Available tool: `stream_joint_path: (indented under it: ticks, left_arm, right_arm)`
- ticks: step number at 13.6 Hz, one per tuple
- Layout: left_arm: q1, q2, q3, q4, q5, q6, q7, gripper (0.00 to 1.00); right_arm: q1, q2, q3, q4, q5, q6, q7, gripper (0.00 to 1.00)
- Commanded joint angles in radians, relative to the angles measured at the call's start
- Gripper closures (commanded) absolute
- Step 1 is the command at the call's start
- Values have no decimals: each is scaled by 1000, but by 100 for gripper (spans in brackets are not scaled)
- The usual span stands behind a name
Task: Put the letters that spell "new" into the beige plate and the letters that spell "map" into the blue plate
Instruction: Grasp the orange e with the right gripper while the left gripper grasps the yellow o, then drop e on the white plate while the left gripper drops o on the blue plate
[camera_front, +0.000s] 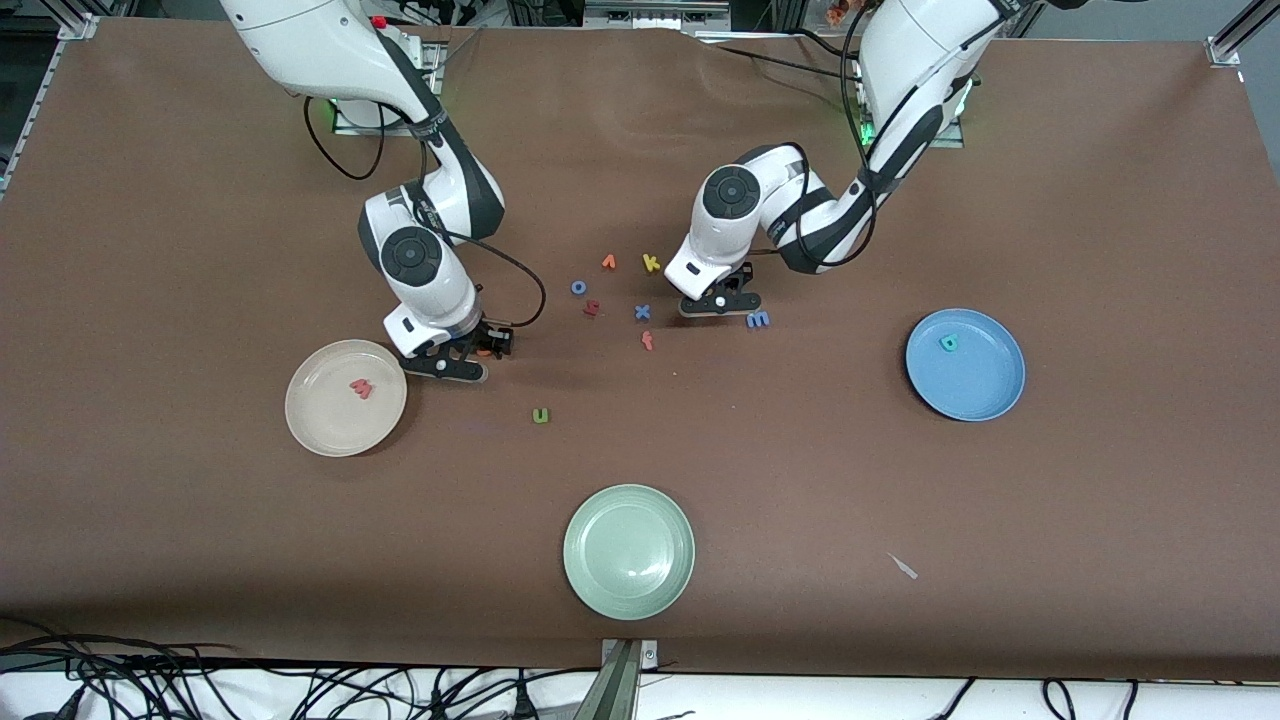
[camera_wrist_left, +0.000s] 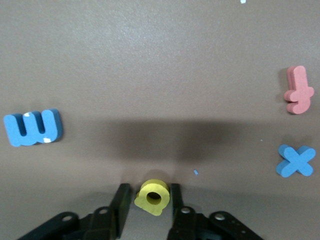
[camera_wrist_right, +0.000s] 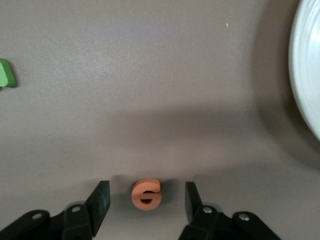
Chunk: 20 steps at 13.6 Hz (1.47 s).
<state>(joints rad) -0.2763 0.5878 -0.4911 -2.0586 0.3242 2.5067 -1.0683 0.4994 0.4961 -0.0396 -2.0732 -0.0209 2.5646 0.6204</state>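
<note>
My left gripper is down at the table, closing on the yellow "p". The blue "m" lies just beside it. The teal "a" lies in the blue plate. My right gripper stands open beside the beige plate. The orange "e" lies on the table between its fingers, with a gap on each side. The salmon "w" is in the beige plate. The green "n" lies nearer the front camera.
Between the arms lie a yellow "k", orange "v", blue "o", dark red letter, blue "x" and pink "f". A pale green plate sits near the front edge.
</note>
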Motion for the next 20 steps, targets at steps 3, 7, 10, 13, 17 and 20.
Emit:
stream_joint_path:
  ticks: [3, 7, 10, 13, 17, 20]
  left_arm:
    - [2, 17, 9, 21, 38, -22, -16, 79]
    - [77, -2, -4, 164, 16, -335, 135, 82]
    - [208, -31, -6, 187, -30, -437, 385, 81]
    - [346, -72, -6, 189, -39, -542, 661, 80]
    - [524, -97, -6, 186, -39, -592, 985, 80]
    - [618, -83, -1, 173, -17, -588, 1139, 80]
  right_arm:
    - [7, 1, -2, -45, 10, 60, 10, 33]
    - [21, 7, -2, -45, 7, 63, 28, 42]
    - [25, 1, -3, -57, 4, 62, 27, 58]
    - [24, -4, -5, -58, -4, 60, 19, 69]
    - [22, -68, -52, -30, -5, -42, -92, 73]
    - [21, -103, -132, 68, -5, -252, -264, 73]
